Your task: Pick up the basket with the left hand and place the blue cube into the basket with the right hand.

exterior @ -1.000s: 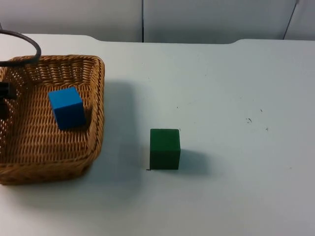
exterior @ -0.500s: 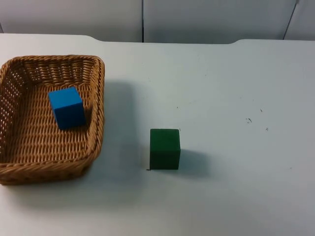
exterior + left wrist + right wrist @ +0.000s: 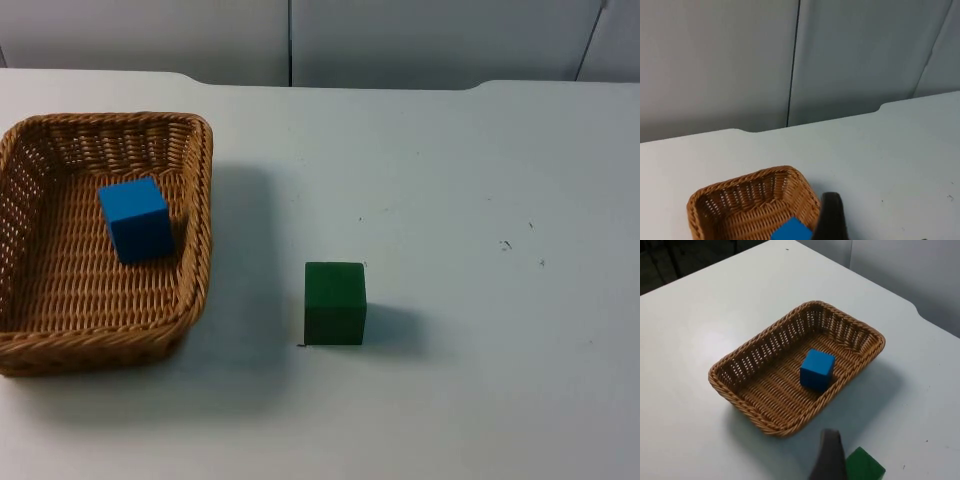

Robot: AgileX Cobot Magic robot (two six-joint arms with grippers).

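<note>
- The wicker basket [image 3: 105, 240] sits flat on the white worktop [image 3: 470, 180] at its left side, with nothing gripping it.
- The blue cube [image 3: 136, 219] lies inside the basket, on the woven floor, towards the wall that faces the worktop's middle.
- In the right wrist view the same basket [image 3: 797, 365] shows whole, and the blue cube [image 3: 817, 369] rests near the middle of its floor, upright on one face and clear of the rim.
- A green cube [image 3: 335, 302] stands on the bare worktop to the right of the basket, apart from it and nearer the front edge; it casts a shadow to its right.
- In the right wrist view the green cube [image 3: 864, 466] lies just beside the black fingertip [image 3: 828, 458] of the right pincer, which hangs well above the worktop. How far this pincer is open I cannot tell; nothing is seen in its hold.
- In the left wrist view the left pincer's black fingertip [image 3: 832, 216] stands over the basket [image 3: 755, 200], near its rim, with a corner of the blue cube [image 3: 791, 231] beside it. Whether this pincer is open I cannot tell.
- A grey partition wall [image 3: 400, 40] closes off the worktop at the far side.
</note>
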